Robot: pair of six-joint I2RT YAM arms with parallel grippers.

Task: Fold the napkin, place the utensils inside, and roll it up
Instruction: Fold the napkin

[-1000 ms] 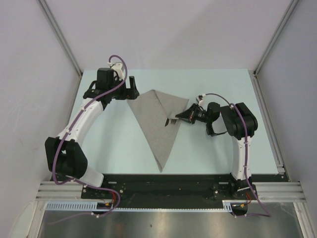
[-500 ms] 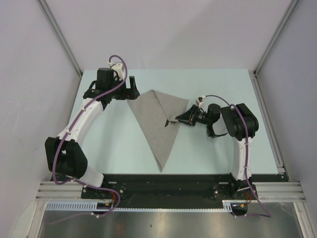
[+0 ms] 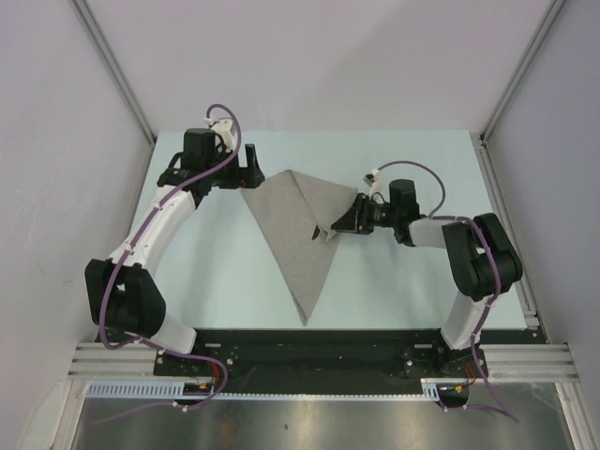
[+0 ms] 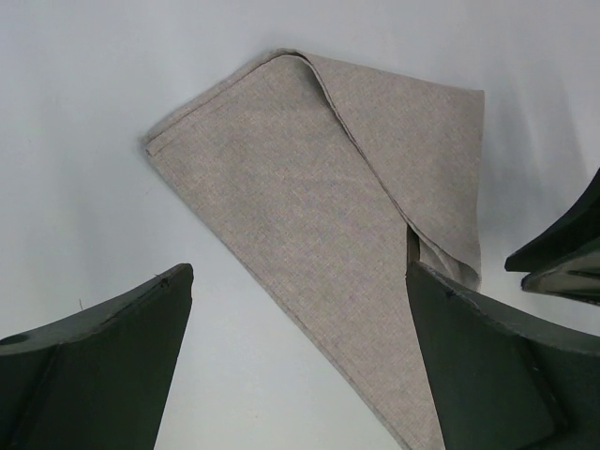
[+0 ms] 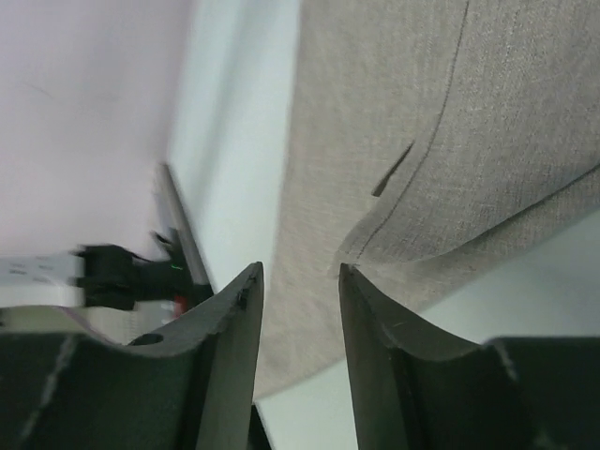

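Note:
The grey-beige napkin (image 3: 298, 230) lies folded into a long triangle, its point toward the near edge. It shows in the left wrist view (image 4: 309, 187) and the right wrist view (image 5: 403, 112). My right gripper (image 3: 341, 223) (image 5: 296, 274) is at the napkin's right edge, jaws parted with only cloth behind the gap; a raised flap corner touches one fingertip (image 5: 345, 274). A short dark sliver (image 3: 315, 232) (image 5: 394, 171) shows at the flap; the utensils are otherwise hidden. My left gripper (image 3: 249, 167) (image 4: 298, 272) is wide open at the napkin's top left corner, holding nothing.
The pale blue table (image 3: 225, 272) is framed by metal rails, one on the right (image 3: 511, 234), with grey walls behind. The right gripper's dark fingers (image 4: 562, 253) show at the right edge of the left wrist view. Both arm bases sit on the black bar at the near edge.
The right gripper has opened and its arm has stretched out, elbow swinging right. The fork tines seen earlier at the napkin's right edge are now mostly covered by cloth. The left arm has not moved.

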